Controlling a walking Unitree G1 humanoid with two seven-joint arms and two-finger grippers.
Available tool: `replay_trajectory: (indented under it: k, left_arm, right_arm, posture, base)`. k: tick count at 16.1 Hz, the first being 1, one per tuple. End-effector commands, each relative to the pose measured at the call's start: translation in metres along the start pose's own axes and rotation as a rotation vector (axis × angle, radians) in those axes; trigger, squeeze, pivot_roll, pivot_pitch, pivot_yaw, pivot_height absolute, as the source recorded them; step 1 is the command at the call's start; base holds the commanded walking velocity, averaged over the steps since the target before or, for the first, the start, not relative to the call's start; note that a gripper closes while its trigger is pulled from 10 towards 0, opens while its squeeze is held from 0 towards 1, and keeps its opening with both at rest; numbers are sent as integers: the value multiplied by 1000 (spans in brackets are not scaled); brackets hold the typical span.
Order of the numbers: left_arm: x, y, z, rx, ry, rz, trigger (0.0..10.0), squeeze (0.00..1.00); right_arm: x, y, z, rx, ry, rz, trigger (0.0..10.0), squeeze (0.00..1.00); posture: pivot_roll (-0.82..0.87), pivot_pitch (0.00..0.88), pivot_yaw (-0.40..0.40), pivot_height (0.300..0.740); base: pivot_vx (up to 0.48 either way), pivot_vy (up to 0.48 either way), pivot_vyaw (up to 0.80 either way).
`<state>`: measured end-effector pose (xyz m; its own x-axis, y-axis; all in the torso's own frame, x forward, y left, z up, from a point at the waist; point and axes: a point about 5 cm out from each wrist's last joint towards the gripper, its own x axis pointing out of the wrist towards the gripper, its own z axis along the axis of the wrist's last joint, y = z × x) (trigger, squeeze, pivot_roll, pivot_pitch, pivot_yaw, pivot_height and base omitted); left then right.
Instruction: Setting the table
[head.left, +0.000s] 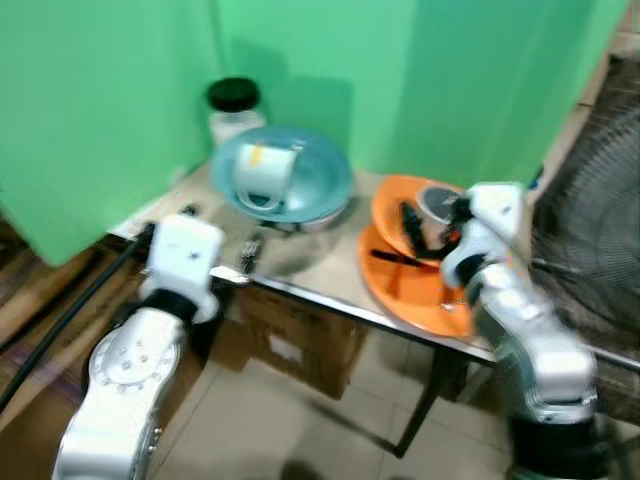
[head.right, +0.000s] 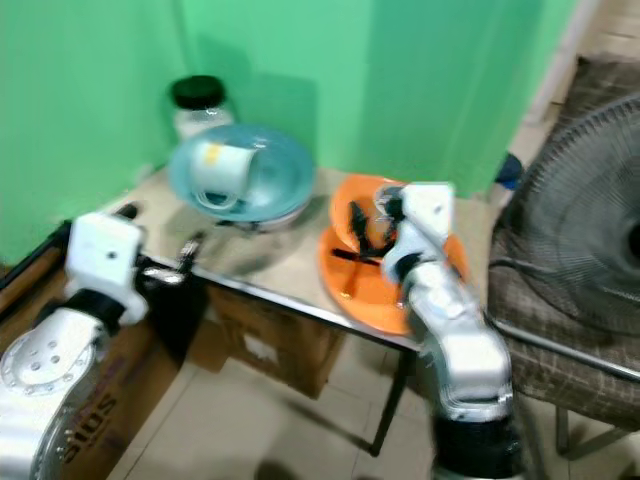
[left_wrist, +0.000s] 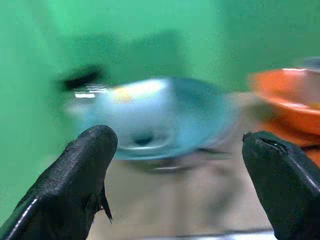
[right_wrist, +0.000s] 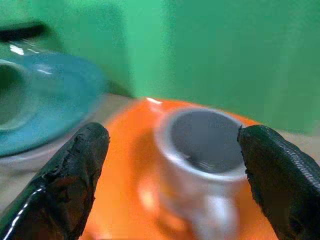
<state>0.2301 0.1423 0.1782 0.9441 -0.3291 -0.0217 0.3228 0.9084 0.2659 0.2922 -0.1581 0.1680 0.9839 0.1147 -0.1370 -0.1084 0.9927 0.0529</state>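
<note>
Ceramic cup (right_wrist: 202, 165) sat in our orange bowl (head.left: 400, 215); right gripper (right_wrist: 170, 175) spread wide around it, left gripper (left_wrist: 175, 180) released too, facing the blue bowl (head.left: 300, 180).

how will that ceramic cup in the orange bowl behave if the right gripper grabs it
The ceramic cup looks rigid. Its smooth, shiny wall may slip between the open right gripper fingers. It sits inside the sloped orange bowl, so a nudge could tip it.

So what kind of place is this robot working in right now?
Probably a makeshift room in a home: a small metal-edged table against a green backdrop, cardboard boxes underneath it, a standing fan beside it.
</note>
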Motion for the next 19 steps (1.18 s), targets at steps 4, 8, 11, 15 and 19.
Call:
replay_trajectory:
  k: [4, 8, 11, 15, 19]
  left_arm:
    - [0, -10, 6, 27, 3, -228, 10000, 400]
    - [0, -15, 4, 32, 48, -460, 10000, 396]
    - [-2, -19, 4, 43, 66, -538, 10000, 396]
    - [0, -25, 5, 32, 62, -575, 10000, 396]
    - [-3, -23, 4, 48, 74, -587, 10000, 388]
  right_arm:
    - [5, -16, 15, -34, 154, 53, 10000, 0]
    - [10, -34, 21, 6, 263, 71, 10000, 0]
    - [11, -42, 26, 20, 300, 62, 10000, 0]
    - [17, -31, 13, -21, 370, 134, 10000, 0]
    - [20, -34, 2, -14, 442, 109, 4824, 0]
  posture:
    - [90, 0, 0, 740]
    - [80, 0, -17, 740]
    - [74, 0, -22, 740]
    - [72, 0, -34, 740]
    - [82, 0, -46, 740]
  base:
    - [0, 0, 0]
    - [0, 0, 0]
    - [0, 0, 0]
    - [0, 0, 0]
    - [0, 0, 0]
